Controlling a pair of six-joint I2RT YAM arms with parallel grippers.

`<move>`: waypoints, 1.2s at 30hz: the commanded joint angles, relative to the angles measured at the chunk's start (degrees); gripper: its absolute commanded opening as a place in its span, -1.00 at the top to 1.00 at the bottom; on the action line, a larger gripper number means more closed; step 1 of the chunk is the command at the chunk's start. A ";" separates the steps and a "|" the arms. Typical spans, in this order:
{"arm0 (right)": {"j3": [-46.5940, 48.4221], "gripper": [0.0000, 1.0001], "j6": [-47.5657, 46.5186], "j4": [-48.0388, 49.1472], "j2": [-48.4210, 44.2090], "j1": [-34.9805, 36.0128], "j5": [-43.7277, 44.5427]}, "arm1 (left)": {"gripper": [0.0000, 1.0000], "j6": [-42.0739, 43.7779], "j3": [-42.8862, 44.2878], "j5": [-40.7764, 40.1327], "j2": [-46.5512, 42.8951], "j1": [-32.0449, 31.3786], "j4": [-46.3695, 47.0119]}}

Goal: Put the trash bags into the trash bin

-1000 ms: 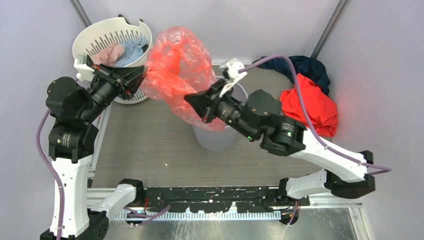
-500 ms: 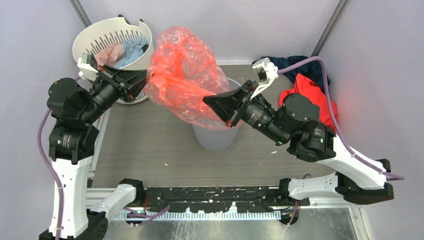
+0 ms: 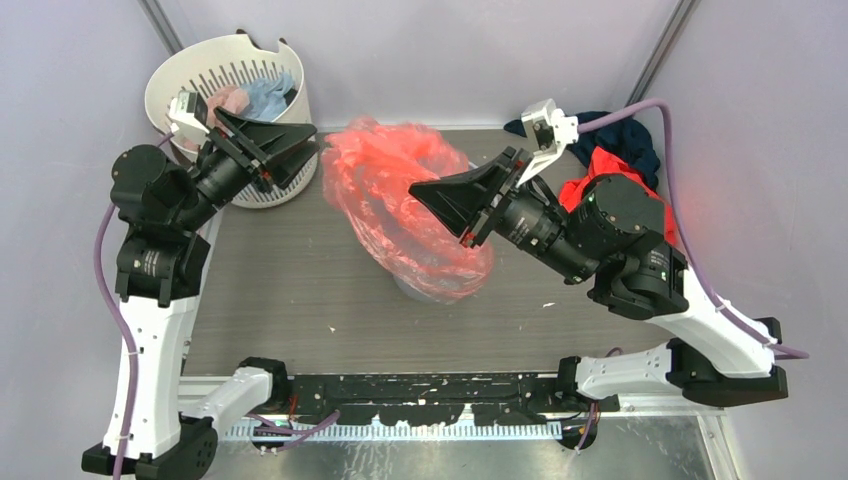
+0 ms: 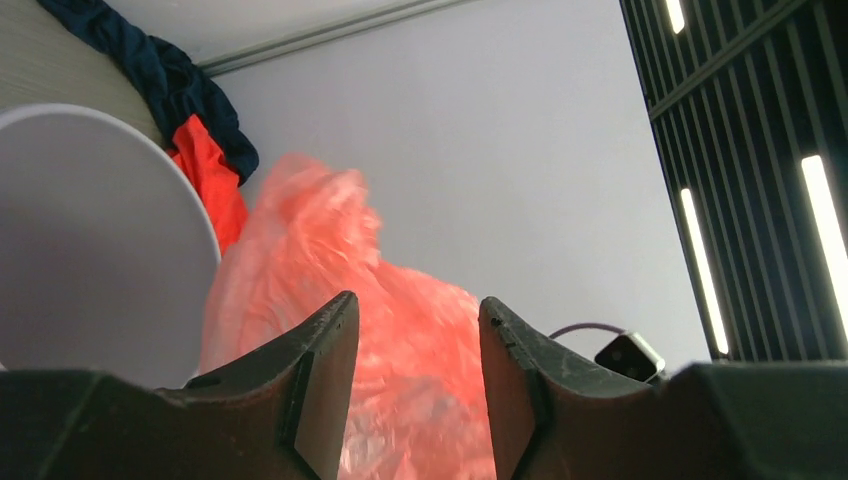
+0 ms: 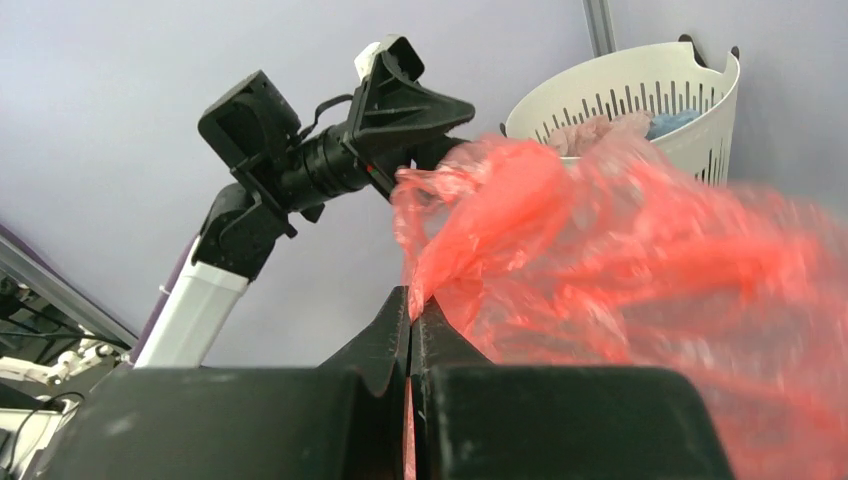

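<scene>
A: From overhead, the trash bag (image 3: 400, 205) is slumped over the trash bin (image 4: 90, 250), mid-table (image 3: 280, 290). Can't read the grips from there.

B: The wrist views can. Right gripper (image 5: 411, 297) is clenched on the film's edge. Left gripper (image 4: 415, 305) is half parted, nothing between, with the bag beyond its tips.

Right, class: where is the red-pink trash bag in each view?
Top external: trash bag in the centre.
Left wrist: bag lower centre, beyond the open left tool.
Right wrist: bag fills the right side, pinched in the right tool.
Shared landmark: white slotted basket, top left from above, top right in right wrist.
</scene>
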 commanded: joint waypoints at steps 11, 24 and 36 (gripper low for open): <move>12.34 0.98 -3.49 -2.12 7.62 0.03 0.92 | -0.05 -0.04 -9.51 9.88 -7.46 0.32 21.74; 17.78 0.98 -4.52 -4.39 12.70 0.04 1.04 | -0.07 14.47 -4.72 10.85 -9.51 -2.00 4.00; 19.52 0.98 -4.73 -6.54 12.36 0.03 1.40 | -0.04 25.05 2.46 8.99 -12.04 -2.41 -12.43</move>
